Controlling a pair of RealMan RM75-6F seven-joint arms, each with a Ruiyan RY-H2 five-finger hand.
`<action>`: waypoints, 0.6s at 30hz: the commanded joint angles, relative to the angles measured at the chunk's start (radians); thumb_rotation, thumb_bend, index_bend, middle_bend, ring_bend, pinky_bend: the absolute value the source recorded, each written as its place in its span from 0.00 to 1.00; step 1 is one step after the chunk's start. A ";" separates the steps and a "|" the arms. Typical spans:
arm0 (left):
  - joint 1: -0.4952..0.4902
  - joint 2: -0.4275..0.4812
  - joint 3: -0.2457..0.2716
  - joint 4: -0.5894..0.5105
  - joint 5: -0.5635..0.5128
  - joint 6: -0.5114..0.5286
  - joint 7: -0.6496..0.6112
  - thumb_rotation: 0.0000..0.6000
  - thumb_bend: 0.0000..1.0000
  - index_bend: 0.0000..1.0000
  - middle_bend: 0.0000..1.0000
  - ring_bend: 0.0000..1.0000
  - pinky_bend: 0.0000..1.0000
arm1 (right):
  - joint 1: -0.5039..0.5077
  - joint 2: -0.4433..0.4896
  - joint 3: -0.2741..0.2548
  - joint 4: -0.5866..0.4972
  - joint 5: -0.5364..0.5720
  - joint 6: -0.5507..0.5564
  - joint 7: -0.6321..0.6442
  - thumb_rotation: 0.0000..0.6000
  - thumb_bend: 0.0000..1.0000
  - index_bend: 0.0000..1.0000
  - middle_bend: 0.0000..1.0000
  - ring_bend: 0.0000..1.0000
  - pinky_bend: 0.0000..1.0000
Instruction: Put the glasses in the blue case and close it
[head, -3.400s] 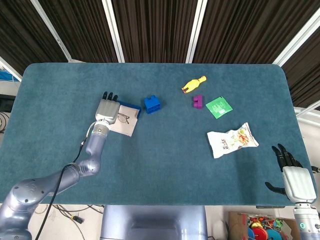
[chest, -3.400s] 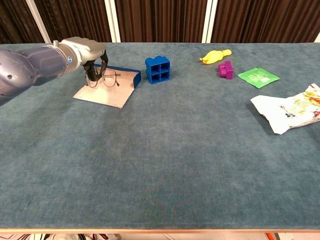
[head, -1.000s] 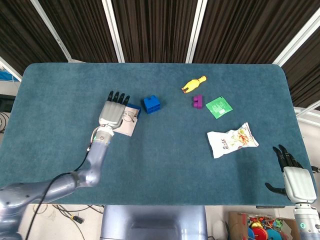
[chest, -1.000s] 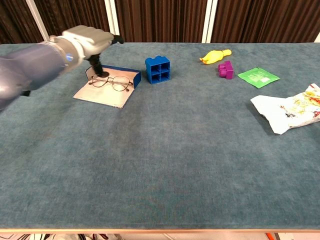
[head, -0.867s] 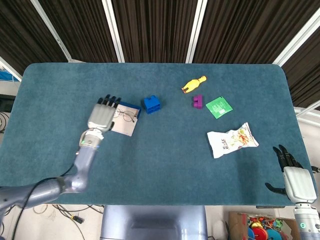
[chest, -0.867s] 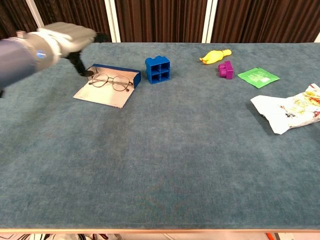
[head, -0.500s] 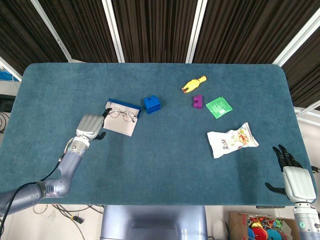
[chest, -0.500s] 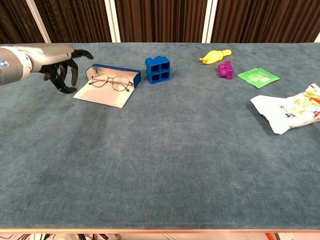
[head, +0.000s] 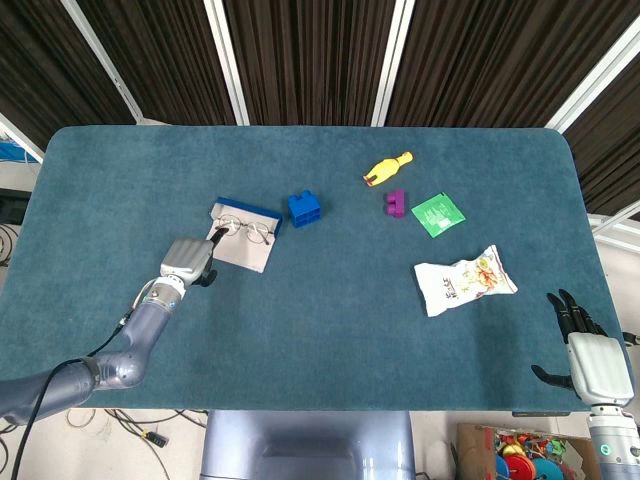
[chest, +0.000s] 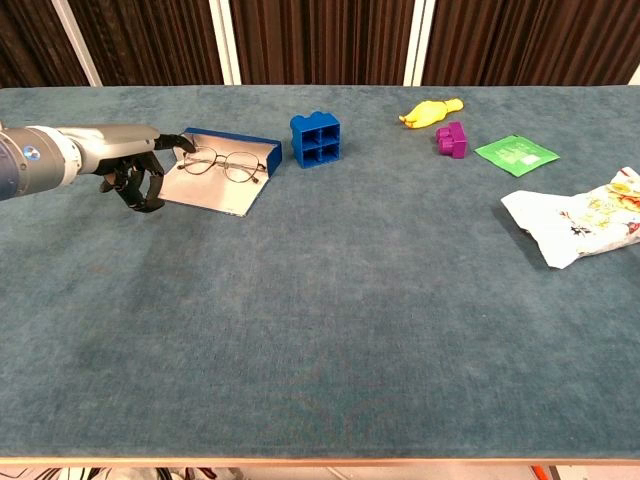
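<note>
The blue case (head: 243, 212) lies open at the table's left, its pale flap (chest: 215, 190) spread toward me. The wire-rimmed glasses (head: 246, 230) (chest: 224, 161) lie folded inside it, lenses against the blue tray wall (chest: 232, 140). My left hand (head: 187, 259) (chest: 132, 165) sits low at the flap's left edge. One finger reaches to the case's left end and the rest curl down beside the flap; whether it grips the flap is unclear. My right hand (head: 584, 349) hangs off the table's front right corner, fingers spread, holding nothing.
A blue block (head: 304, 208) (chest: 315, 139) stands just right of the case. Farther right are a yellow toy (head: 386, 168), a purple block (head: 395, 204), a green packet (head: 438, 214) and a white snack bag (head: 464, 281).
My left hand let go of the glasses, leaving them in the case. It drew back to the left, dropped low, then came in to the flap's left edge. The right hand stayed still.
</note>
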 joint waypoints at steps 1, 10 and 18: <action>-0.034 -0.039 -0.014 0.048 -0.046 -0.018 0.009 1.00 0.44 0.00 0.60 0.62 0.76 | 0.000 0.000 0.000 0.000 0.001 0.000 0.000 1.00 0.12 0.02 0.00 0.16 0.32; -0.076 -0.087 0.001 0.105 -0.102 -0.039 0.041 1.00 0.44 0.00 0.61 0.62 0.76 | 0.000 0.002 0.001 -0.001 0.003 -0.001 0.003 1.00 0.14 0.02 0.00 0.16 0.32; -0.081 -0.105 0.001 0.125 -0.107 -0.027 0.036 1.00 0.44 0.00 0.63 0.63 0.76 | -0.001 0.003 0.002 -0.002 0.004 0.000 0.005 1.00 0.16 0.02 0.00 0.16 0.32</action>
